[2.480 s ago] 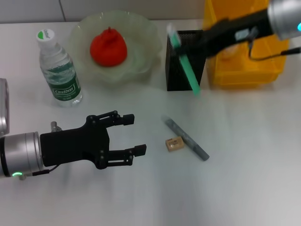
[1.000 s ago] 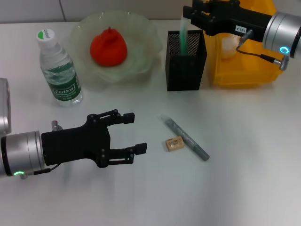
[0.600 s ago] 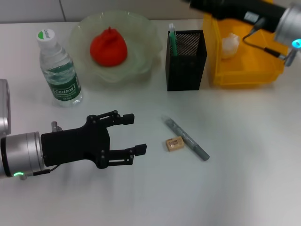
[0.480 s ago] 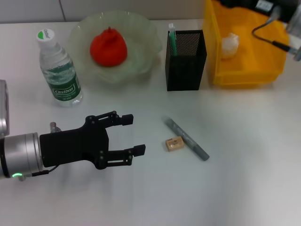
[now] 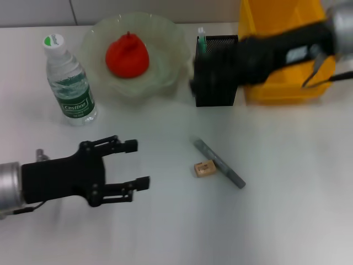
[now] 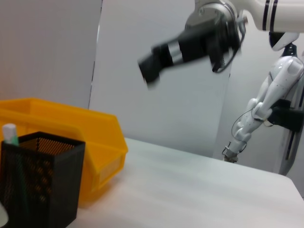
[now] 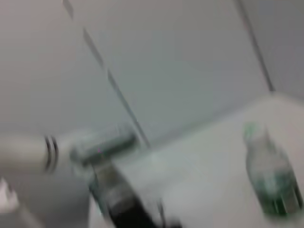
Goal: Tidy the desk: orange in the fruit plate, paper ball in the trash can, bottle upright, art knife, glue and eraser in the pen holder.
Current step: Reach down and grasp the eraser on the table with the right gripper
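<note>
The orange (image 5: 127, 55) lies in the fruit plate (image 5: 168, 38). The bottle (image 5: 69, 83) stands upright at the far left; it also shows in the right wrist view (image 7: 270, 185). The pen holder (image 5: 212, 91) holds a green glue stick (image 5: 202, 40). My right gripper (image 5: 196, 83) is blurred, high in the air, across the pen holder's near side in the head view, and its arm crosses the yellow trash can (image 5: 278, 16). The paper ball is hidden. The eraser (image 5: 204, 168) and the grey art knife (image 5: 218, 162) lie mid-table. My left gripper (image 5: 138, 164) is open and empty, left of the eraser.
In the left wrist view the pen holder (image 6: 40, 180) stands in front of the trash can (image 6: 71, 142), with my right gripper (image 6: 149, 71) in the air above the table. White table surface spreads to the front and right.
The right arm put the green glue stick in the pen holder, rose over the trash can, then swung down-left across the holder. The left gripper has drawn back to the left.
</note>
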Available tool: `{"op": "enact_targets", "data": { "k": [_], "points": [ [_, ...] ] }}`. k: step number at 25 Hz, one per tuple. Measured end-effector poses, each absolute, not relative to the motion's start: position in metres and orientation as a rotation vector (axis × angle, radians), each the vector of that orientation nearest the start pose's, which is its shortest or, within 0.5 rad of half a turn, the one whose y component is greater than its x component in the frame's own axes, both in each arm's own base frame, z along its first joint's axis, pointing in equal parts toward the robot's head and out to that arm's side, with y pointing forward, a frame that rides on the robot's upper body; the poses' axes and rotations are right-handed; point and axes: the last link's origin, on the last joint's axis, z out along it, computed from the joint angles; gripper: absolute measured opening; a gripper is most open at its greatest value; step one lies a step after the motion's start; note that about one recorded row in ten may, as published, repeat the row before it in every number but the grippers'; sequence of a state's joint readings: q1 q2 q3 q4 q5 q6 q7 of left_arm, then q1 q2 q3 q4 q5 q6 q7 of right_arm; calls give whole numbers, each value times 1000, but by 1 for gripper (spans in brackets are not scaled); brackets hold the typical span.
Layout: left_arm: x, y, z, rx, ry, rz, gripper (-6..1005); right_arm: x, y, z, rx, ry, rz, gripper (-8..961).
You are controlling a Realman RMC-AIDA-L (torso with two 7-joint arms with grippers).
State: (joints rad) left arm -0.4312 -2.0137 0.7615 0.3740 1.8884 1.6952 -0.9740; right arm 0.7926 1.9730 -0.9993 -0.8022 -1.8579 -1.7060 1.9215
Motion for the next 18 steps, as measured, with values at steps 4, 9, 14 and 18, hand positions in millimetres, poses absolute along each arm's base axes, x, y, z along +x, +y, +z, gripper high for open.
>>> {"op": "enact_targets", "data": {
  "k": [4,9,14,18],
  "points": [
    [-303,262,-6,-2792,-443,-861,828,136,374,-7,-3175,605,211,720],
    [-309,261,4,-2776,-449,-851,828,137,375,-40,-3172,427,-193,709],
    [-310,259,6,-2773,-461,-856,828,139,373,-61,-3146,279,-384,671],
    [-311,258,8,-2761,-469,-862,829,140,370,-69,-3147,218,-447,640]
  ]
}}
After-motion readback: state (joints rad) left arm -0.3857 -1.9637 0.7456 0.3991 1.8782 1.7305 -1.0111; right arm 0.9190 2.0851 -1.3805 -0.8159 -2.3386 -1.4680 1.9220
